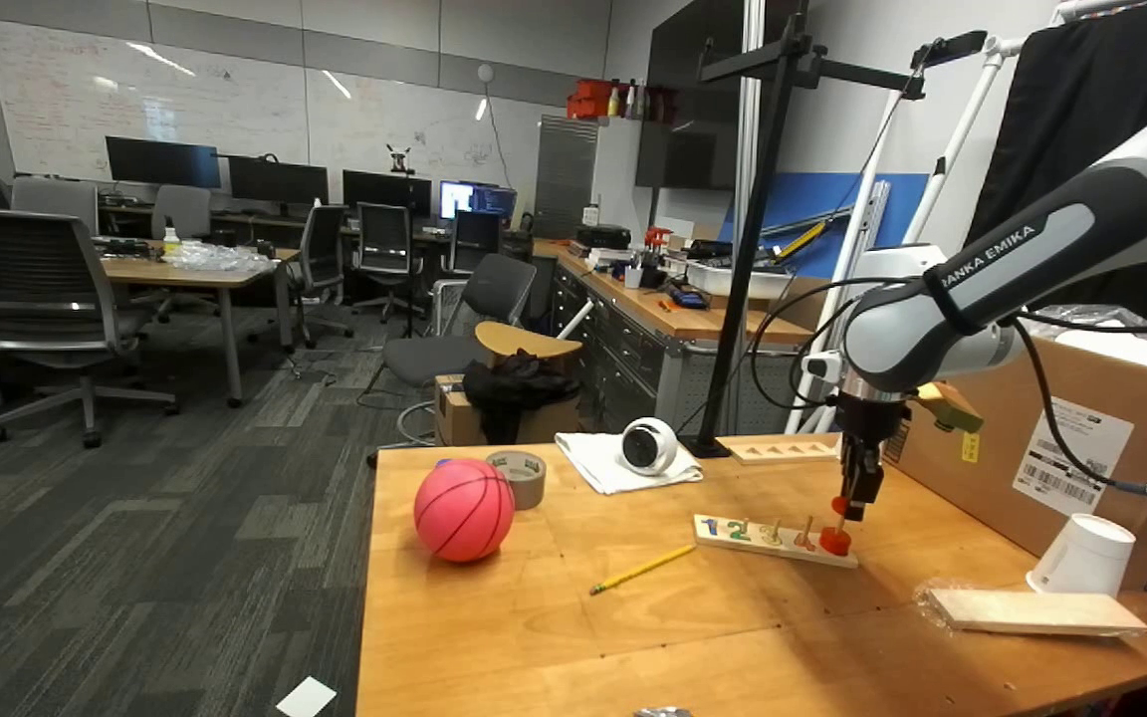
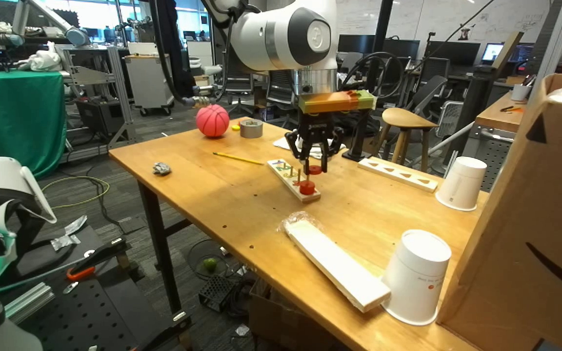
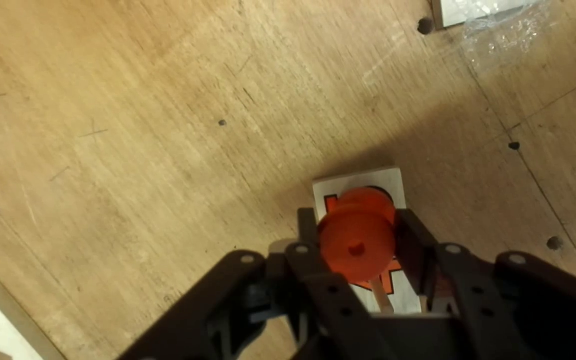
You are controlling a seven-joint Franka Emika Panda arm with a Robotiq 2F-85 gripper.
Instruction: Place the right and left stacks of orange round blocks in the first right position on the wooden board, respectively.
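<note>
Wooden table [image 2: 359, 214] | tool [image 2: 315, 168]: pinching orange round block [image 3: 358, 250] | orange stack [image 1: 834, 542]: just below tool, on wooden board [image 1: 775, 547]

My pincer [image 2: 315, 169]: matt black, metal or plastic, I can't tell. Orange blocks [image 3: 355, 235]: smooth, look painted. Board [image 1: 786, 544]: smooth pale wood. Tabletop [image 1: 713, 617]: wood, grain visible, slight sheen. Box [image 2: 515, 209]: matt cardboard. Cups [image 2: 415, 278]: matt, papery. Wrap [image 3: 508, 35]: clear glossy plastic. Ball [image 1: 464, 510]: smooth, rubbery.
</note>
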